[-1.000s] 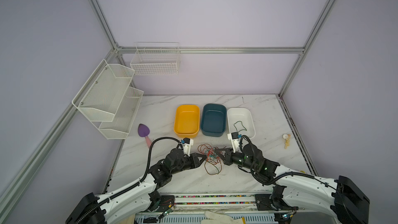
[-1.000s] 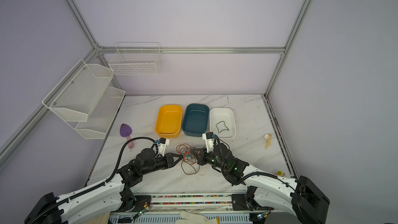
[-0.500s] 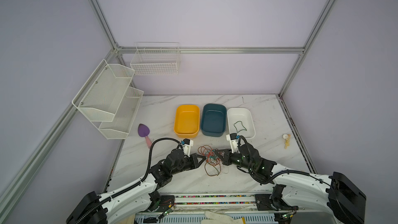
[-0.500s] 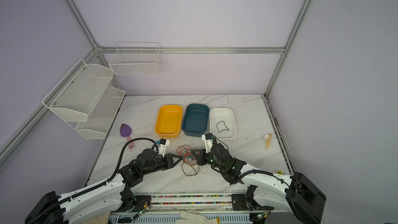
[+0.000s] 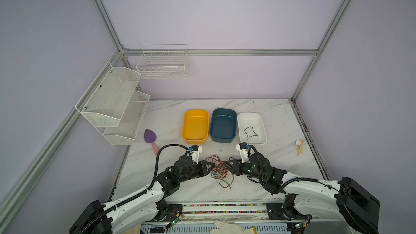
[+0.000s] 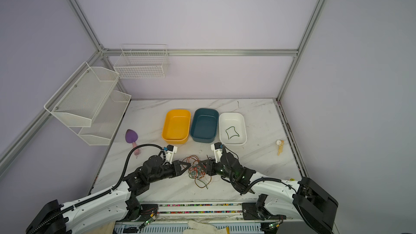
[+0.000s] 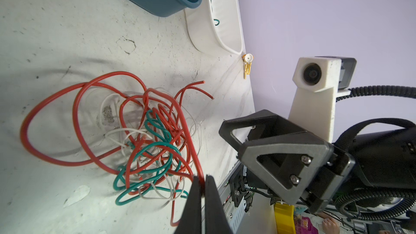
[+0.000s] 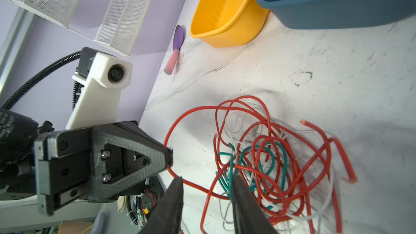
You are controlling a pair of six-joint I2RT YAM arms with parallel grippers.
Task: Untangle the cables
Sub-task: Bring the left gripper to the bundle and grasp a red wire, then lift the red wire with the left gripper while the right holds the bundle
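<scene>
In both top views the cables (image 5: 220, 170) lie in one loose knot on the table (image 5: 290, 160), near its front edge and about midway across. The grippers meet it from opposite sides: the left gripper (image 5: 212, 168) at its left flank, the right gripper (image 5: 225, 165) at its right, so neither arm is nearer. The knot has no single long axis, though a few loops trail toward the front edge. Behind it, well apart, stand the yellow tray (image 6: 176, 110), blue tray (image 6: 206, 109) and white tray (image 6: 233, 114), the last holding one green cable (image 6: 231, 132) by itself. Bare marble lies to either side, so a sideways pull looks to have more room than one toward the front rail. In the left wrist view the left gripper (image 7: 203, 177) is clamped tight on a red cable (image 7: 195, 154) at the knot's rim; that strand arcs from the jaws into the heap. The right gripper (image 7: 231, 142) faces it, just beyond the knot. In the right wrist view the right gripper (image 8: 206, 178) stands partly open with nothing clamped. A red strand crosses the gap and green loops lie against one finger, but whether they sit level with the pads I cannot tell. The knot lies just ahead.
</scene>
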